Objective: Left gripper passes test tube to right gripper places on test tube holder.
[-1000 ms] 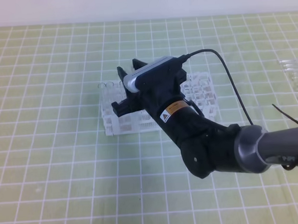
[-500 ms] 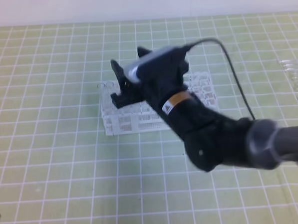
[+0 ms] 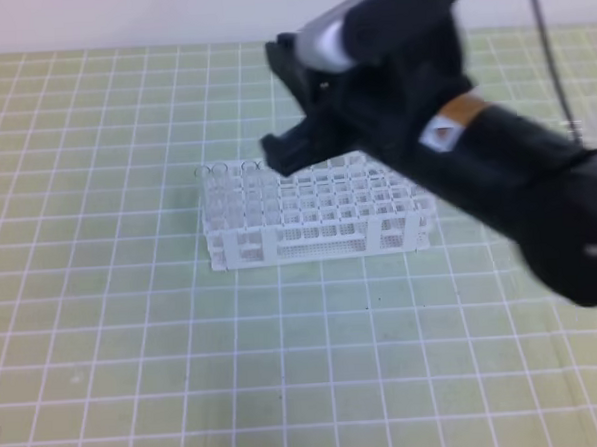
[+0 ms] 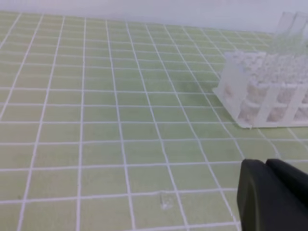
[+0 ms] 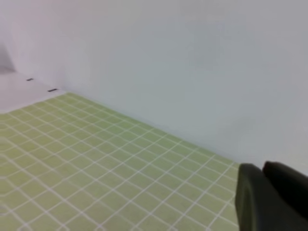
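The black two-fingered right gripper [image 3: 284,104] hangs above the white plastic lattice test tube holder [image 3: 313,211], jaws apart, apparently empty. Clear glass tubes [image 3: 226,172] stand upright at the rack's left end, below the claw. The left gripper [image 4: 269,192] is closed, far from the rack.

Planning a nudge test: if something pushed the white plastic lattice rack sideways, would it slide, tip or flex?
The white plastic lattice rack is low and wide, so it would probably slide, not tip. Its open grid walls suggest it is light and easily shoved. The clear glass tubes standing at its left end might rattle or tilt.
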Robot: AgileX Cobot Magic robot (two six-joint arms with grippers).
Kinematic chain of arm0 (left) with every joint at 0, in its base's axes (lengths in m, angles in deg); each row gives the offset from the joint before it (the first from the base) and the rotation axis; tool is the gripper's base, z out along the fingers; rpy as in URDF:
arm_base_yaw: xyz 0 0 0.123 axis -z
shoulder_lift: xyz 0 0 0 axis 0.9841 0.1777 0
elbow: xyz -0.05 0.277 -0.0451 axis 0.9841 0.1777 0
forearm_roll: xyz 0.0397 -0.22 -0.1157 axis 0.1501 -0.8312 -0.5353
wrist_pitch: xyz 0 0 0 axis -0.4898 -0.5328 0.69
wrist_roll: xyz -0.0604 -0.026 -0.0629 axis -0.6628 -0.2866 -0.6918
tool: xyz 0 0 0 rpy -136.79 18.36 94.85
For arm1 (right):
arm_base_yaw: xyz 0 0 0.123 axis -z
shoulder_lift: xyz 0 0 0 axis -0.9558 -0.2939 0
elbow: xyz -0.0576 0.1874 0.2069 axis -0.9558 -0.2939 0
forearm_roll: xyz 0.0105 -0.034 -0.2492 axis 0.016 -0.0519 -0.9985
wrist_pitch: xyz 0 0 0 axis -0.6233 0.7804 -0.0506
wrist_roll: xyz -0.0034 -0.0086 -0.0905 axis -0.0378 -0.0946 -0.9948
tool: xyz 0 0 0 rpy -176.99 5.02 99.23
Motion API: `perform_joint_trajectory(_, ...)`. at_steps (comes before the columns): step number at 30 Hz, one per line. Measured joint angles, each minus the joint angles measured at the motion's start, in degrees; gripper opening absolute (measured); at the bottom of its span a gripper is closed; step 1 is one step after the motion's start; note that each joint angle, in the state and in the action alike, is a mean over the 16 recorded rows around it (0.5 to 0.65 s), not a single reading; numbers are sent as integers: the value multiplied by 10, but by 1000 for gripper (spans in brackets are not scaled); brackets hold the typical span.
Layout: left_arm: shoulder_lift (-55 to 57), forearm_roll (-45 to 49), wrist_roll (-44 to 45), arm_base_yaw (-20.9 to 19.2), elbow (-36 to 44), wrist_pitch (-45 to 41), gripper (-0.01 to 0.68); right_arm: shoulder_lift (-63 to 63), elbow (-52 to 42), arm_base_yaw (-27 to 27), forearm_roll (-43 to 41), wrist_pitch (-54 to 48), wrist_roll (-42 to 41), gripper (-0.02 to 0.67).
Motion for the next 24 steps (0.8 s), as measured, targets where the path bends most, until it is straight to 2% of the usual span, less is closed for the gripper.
perform_joint_trajectory(4, 0, 11, 16, 0, 0, -9, -2, 59, -17, 0, 1, -56, -2, 18)
perform_joint_trajectory(7, 0, 28, 24, 0, 0, -16, -2, 91, -29, 0, 1, -86, -2, -5)
perform_joint_trajectory(12, -1, 56, 26, 0, 1, -25, -2, 123, -40, 0, 1, -121, -2, -13)
perform_joint_trajectory(24, 0, 50, 26, 0, -1, -25, -2, 141, -45, 15, 1, -159, -3, -13)
